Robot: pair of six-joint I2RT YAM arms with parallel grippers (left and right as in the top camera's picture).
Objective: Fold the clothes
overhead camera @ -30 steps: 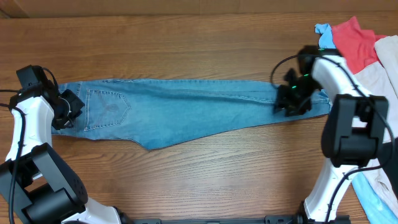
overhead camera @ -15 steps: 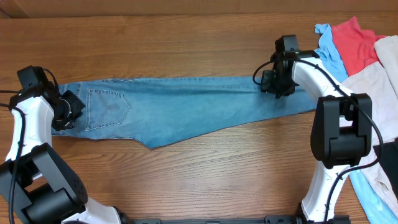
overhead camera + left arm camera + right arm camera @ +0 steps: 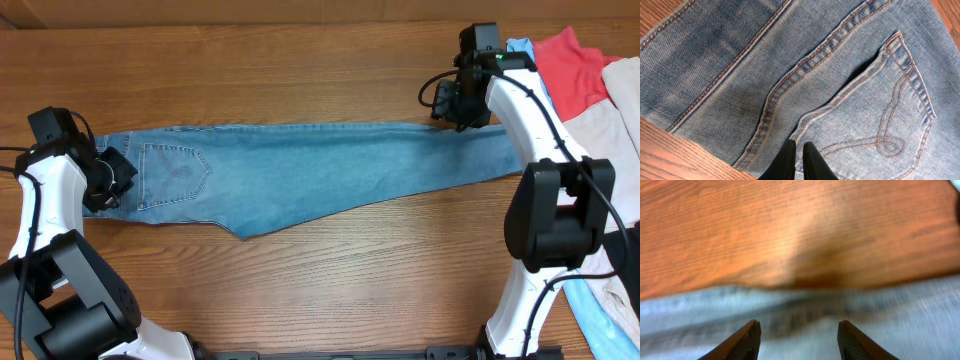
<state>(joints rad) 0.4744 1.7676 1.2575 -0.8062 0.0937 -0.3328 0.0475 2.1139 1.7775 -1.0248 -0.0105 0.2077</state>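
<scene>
Left gripper (image 3: 798, 149) has its two black fingers drawn together to a thin slit, empty above the denim near the waist edge of the jeans (image 3: 840, 75). Its wrist view alone gives the fine detail: one back pocket (image 3: 875, 120) with a looped stitch, doubled seams, and a corner of the wooden table (image 3: 660, 145). From overhead the same gripper (image 3: 110, 178) sits at the left end of the single pair of jeans (image 3: 300, 165). The jeans lie flat and stretched lengthwise across the table (image 3: 300, 60), waist to the left and legs running right, with one pocket (image 3: 175, 170) showing.

Right gripper (image 3: 799, 330) has its two fingers spread wide with nothing between them, a gap the overhead view does not resolve. Its own view is blurred: pale denim (image 3: 890, 315) under the tips and bare wood (image 3: 790, 230) beyond. Overhead places this gripper (image 3: 448, 105) at the far edge of the leg, near the hem end. Whether it touches the cloth cannot be told.

Only the overhead view shows the rest. Three other garments lie heaped together at the table's right side, beyond the hems: one light blue garment (image 3: 520, 47), one red garment (image 3: 570, 65) and one beige garment (image 3: 610, 110). A light blue strip (image 3: 595, 315) also shows at the near right corner, behind the right arm. Whether it belongs to the same light blue piece cannot be told.
</scene>
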